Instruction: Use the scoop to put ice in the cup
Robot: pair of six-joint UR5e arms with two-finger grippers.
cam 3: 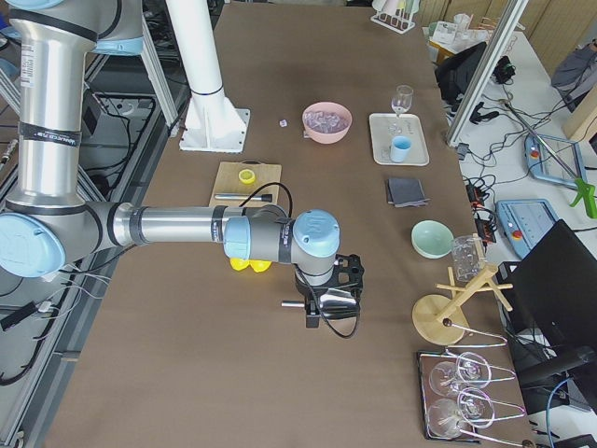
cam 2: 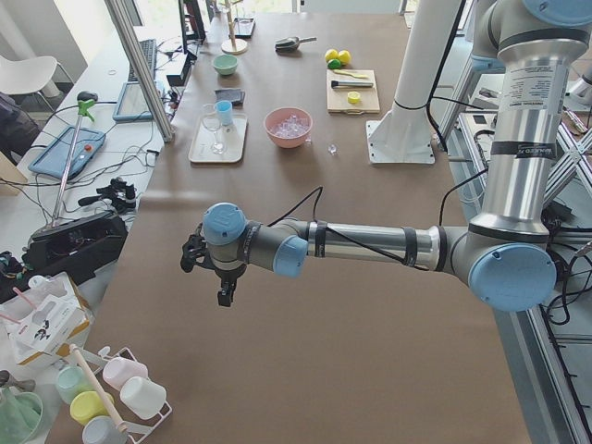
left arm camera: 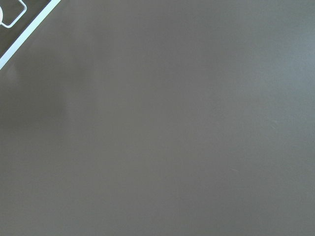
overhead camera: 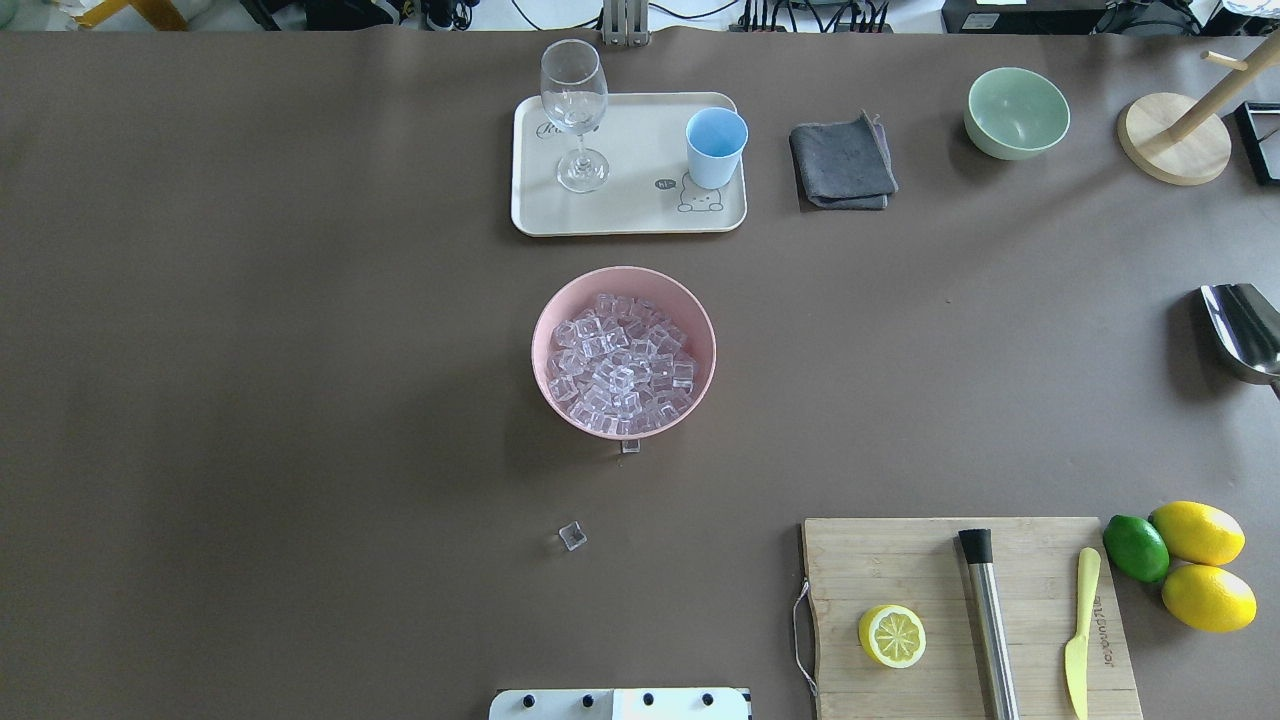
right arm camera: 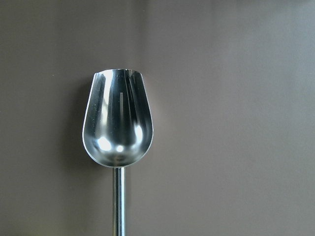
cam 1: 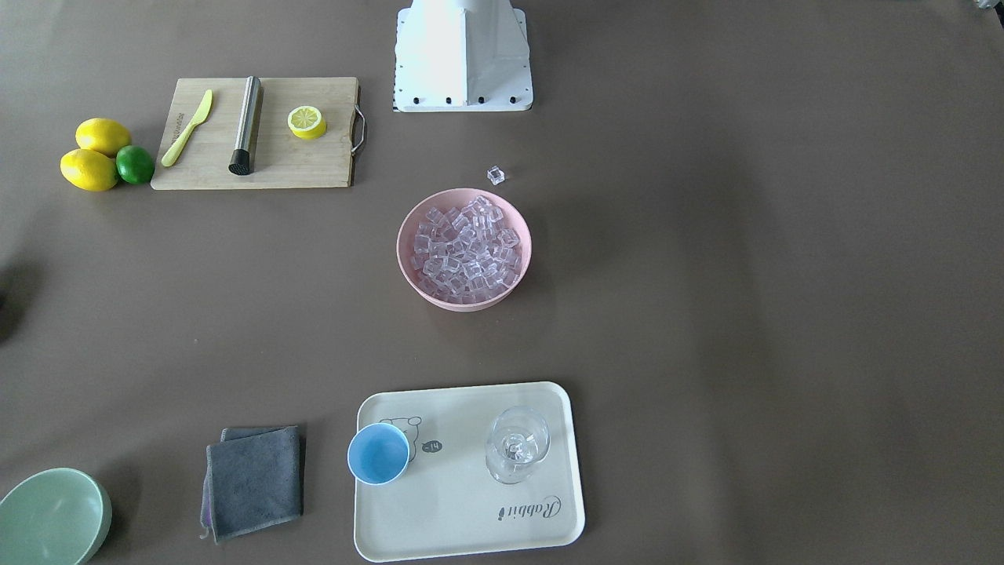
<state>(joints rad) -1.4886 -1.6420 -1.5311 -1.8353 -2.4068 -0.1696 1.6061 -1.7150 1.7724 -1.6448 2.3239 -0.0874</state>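
The ice (overhead camera: 620,365) fills a pink bowl (overhead camera: 548,312) at mid-table; two loose cubes (overhead camera: 572,536) lie on the robot's side of it. The light-blue cup (overhead camera: 716,147) stands empty on the cream tray (overhead camera: 630,218) beyond the bowl. The steel scoop (overhead camera: 1243,330) sits at the table's right end, cut off by the overhead view's edge. The right wrist view shows the scoop's trough (right arm camera: 118,123) empty, handle running off the bottom, no fingers in view. My right gripper (cam 3: 322,303) is above the scoop; it is open. My left gripper (cam 2: 224,282) hangs over bare table at the left end; it is open.
A stemmed glass (overhead camera: 575,110) shares the tray. A grey cloth (overhead camera: 843,160), green bowl (overhead camera: 1016,112) and wooden stand (overhead camera: 1173,150) sit far right. A cutting board (overhead camera: 900,570) holds a lemon half (overhead camera: 891,636), steel rod (overhead camera: 990,625) and knife (overhead camera: 1080,630); lemons (overhead camera: 1200,565) and a lime lie beside it.
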